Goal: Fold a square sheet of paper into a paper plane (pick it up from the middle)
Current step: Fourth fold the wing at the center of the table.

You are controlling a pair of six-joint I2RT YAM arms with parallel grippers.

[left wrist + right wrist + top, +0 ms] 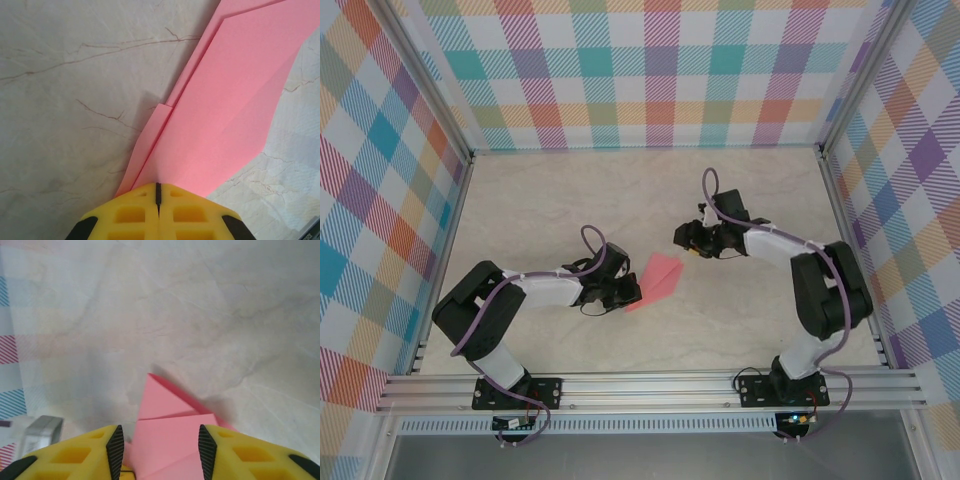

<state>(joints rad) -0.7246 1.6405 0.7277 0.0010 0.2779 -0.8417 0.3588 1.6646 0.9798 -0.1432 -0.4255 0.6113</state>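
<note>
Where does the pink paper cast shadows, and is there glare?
Left wrist view: sharp, the folded pink paper throws a grey shadow on the table to its left. Right wrist view: fainter shadows flank the paper's tip. Top view: even light, no glare.

From here the folded paper (235, 100) reads as a thin, matt salmon-pink sheet, smooth between sharp creases. The table (550, 200) beneath it has a pale marble-veined surface, smooth with a dull sheen. The left gripper (158, 192) and right gripper (159, 432) look like moulded yellow plastic, matt, with black ribbed pads (115, 445). Along the lower frame of the top view, the rail (650, 385) is grooved, satin-finished aluminium.
</note>
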